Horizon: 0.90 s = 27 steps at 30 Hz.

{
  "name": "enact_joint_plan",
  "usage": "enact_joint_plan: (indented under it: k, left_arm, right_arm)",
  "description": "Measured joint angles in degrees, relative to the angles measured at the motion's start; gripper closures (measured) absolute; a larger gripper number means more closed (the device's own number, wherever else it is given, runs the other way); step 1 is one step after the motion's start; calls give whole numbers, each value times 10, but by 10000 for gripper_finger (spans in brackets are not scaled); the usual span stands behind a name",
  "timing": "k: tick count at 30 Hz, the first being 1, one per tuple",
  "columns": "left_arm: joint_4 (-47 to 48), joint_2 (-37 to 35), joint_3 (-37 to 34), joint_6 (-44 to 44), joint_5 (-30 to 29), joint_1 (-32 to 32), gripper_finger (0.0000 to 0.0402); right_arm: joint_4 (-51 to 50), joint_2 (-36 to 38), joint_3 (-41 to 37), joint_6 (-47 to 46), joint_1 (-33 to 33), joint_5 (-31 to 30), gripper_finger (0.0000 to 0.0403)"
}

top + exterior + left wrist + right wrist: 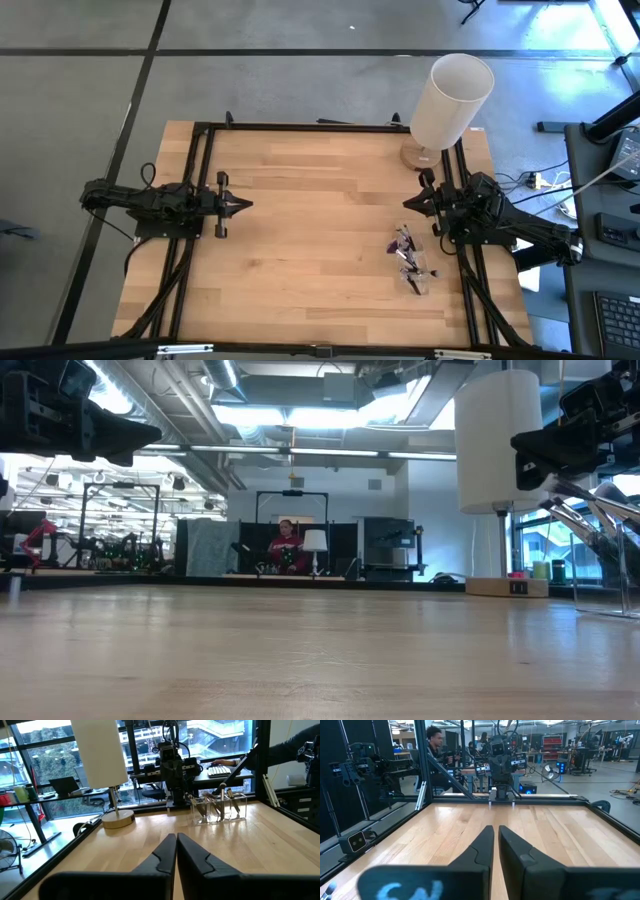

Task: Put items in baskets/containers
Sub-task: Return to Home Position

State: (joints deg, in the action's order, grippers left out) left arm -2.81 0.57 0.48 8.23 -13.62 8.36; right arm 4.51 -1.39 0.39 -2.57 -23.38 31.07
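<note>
Gripper, right: the right gripper is being held narrowed to a thin slit, with nothing being carried; it is being shown near the right edge of the pale wooden worktop, pointing toward the middle.
Gripper, left: the left gripper is being held pressed shut and empty at the left side, well apart from everything of the task.
Container: the clear transparent plastic rectangular box is being shown on the worktop just in front of the right arm, near the right edge.
Items: the thin small makeup brushes, dark-handled with some reddish-purple tips, are being seen leaning inside the box's sections; none is being seen lying loose on the worktop.
Neighbour: a tall white cylinder on a round wooden base is being shown just beside the right arm, on the far side from the box.
Step in hand: the return to the rest pose is being judged as already done, since both arms are being seen folded back at their own sides.
Doing it well: the right arm is being advised to travel straight along its own line, since the box and the cylinder are being judged close on either side; a sideways swing is being judged the likeliest way to tip the brushes out. Both grippers are being advised to finish narrow and level, clear above the wood.
</note>
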Motion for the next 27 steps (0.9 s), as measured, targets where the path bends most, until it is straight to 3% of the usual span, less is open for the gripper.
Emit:
enact_joint_plan:
  k: [27]
  left_arm:
    - [0, 0, 0, 0, 0, 0, 393]
  right_arm:
    - [0, 0, 0, 0, 0, 0, 375]
